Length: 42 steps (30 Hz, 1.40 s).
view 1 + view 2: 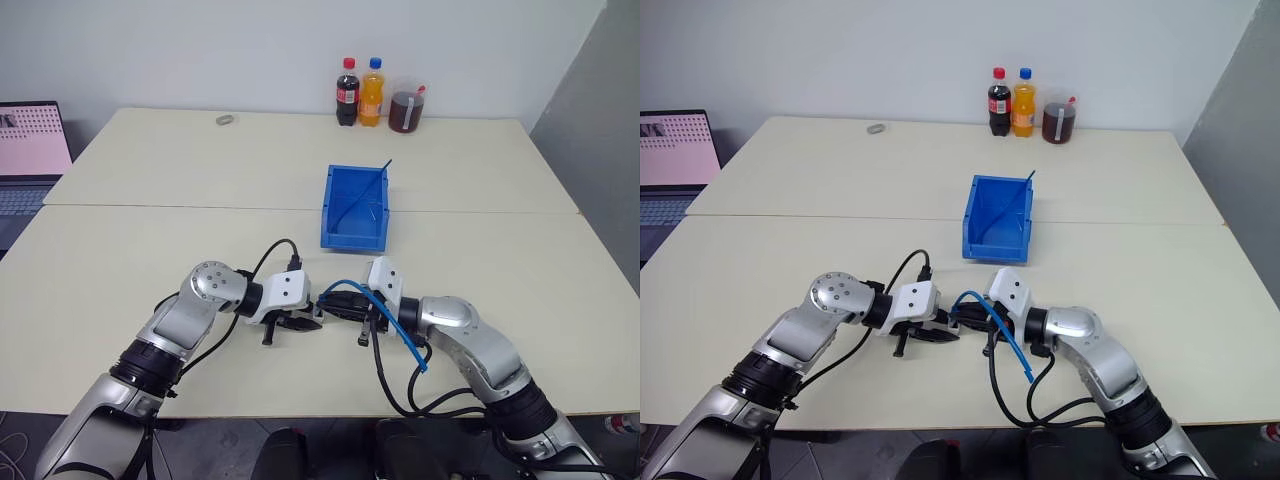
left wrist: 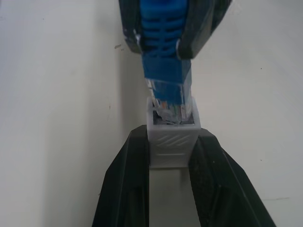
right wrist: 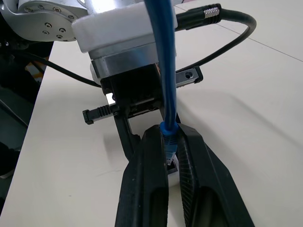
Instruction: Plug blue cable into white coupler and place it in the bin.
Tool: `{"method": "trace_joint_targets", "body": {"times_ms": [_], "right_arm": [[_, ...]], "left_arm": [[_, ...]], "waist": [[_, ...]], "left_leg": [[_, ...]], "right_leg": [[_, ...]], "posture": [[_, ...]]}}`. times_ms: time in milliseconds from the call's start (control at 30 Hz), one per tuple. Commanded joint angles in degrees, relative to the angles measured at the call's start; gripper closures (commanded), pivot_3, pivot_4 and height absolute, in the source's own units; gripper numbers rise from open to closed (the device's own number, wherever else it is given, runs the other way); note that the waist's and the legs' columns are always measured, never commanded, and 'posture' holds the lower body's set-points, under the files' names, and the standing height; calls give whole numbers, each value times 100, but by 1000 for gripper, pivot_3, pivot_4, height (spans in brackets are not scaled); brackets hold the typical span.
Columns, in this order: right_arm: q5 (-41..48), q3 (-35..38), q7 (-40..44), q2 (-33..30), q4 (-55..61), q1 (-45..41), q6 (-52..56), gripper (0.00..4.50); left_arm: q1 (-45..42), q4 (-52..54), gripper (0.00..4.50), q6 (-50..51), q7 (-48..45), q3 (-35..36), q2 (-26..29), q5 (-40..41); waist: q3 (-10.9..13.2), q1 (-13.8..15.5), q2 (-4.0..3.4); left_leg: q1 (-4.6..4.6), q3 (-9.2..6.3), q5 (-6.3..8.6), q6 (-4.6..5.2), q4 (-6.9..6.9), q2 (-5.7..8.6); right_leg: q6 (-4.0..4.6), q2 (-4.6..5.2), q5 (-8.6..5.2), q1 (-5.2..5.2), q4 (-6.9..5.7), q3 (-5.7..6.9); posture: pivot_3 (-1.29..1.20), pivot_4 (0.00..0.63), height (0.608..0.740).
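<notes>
Near the table's front edge my two grippers meet tip to tip. My left gripper [image 1: 307, 323] is shut on the white coupler [image 2: 173, 142], whose open end faces the right gripper. My right gripper [image 1: 336, 307] is shut on the blue cable [image 1: 400, 330] just behind its clear plug [image 2: 169, 97]. In the left wrist view the plug's tip sits in the coupler's mouth. The cable arches up over my right wrist and trails back toward the table's front edge. The bright blue bin [image 1: 328, 205] stands beyond the grippers, at the table's middle.
A thin dark-blue strand [image 1: 385, 166] leans on the bin's far right corner. Two bottles [image 1: 359, 92] and a jar of dark liquid [image 1: 406, 108] stand at the back edge. A small grey object [image 1: 225, 120] lies back left. A laptop [image 1: 30, 150] sits far left.
</notes>
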<state>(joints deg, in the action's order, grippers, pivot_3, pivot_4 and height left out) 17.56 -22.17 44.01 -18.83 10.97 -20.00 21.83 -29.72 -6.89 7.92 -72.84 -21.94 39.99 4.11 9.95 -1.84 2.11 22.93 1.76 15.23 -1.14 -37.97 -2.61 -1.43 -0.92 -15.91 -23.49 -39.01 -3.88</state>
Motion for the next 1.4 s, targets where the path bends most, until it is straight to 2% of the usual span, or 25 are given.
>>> {"method": "trace_joint_targets", "body": {"times_ms": [33, 400, 633, 700, 967, 1133, 1400], "right_arm": [[-158, -80, 125, 62, -76, 81, -304, 4463], [-589, -227, 362, 35, -627, 117, -1013, 4463], [-768, -433, 1005, -58, -1171, -179, -1456, 4463], [-788, -440, 1149, -75, -1302, -261, -1522, 4463], [-619, -295, 1523, -79, -1788, -492, -1236, 4464], [-397, -203, 1561, 4, -1697, -504, -744, 4464], [-545, -426, 1673, -92, -1382, -435, -502, 4464]], "left_arm": [[101, -215, 3705, -81, -81, -59, -2, -145], [139, -344, 3705, -294, -162, -26, -14, -124], [117, -433, 3705, -436, -196, -15, -58, -110], [115, -457, 3705, -454, -204, -2, -64, -109], [153, -461, 3705, -532, -255, 66, -58, -89], [174, -441, 3705, -567, -282, 83, -63, -64], [167, -472, 3705, -607, -285, 121, -148, -35]], "waist": [[-1, -5, -1], [-8, -7, -2], [-17, -12, -5], [-19, -15, -8], [-26, -20, -12], [-28, -23, -14], [-36, -15, -24]], "left_leg": [[-1, 0, 0, 0, 0, 0], [-15, 0, 0, 0, 0, -1], [-24, -1, 0, 0, -1, -1], [-24, 0, 0, 0, -1, -2], [-27, -1, 0, 0, 0, -3], [-28, 0, 0, 0, 0, -5], [-26, -1, 0, 0, 0, -2]], "right_leg": [[0, 0, 0, 0, -1, 0], [0, -2, 0, 11, -4, -1], [3, -3, 1, 20, -5, 0], [27, -3, 14, 20, -5, 0], [30, -4, 14, 21, -7, 0], [31, -4, 14, 22, -8, -1], [33, -3, 13, 22, -8, 1]], "posture": [[0, 150, 740], [0, 150, 740], [0, 150, 740], [0, 150, 740], [0, 150, 740], [0, 150, 740], [0, 150, 740]]}}
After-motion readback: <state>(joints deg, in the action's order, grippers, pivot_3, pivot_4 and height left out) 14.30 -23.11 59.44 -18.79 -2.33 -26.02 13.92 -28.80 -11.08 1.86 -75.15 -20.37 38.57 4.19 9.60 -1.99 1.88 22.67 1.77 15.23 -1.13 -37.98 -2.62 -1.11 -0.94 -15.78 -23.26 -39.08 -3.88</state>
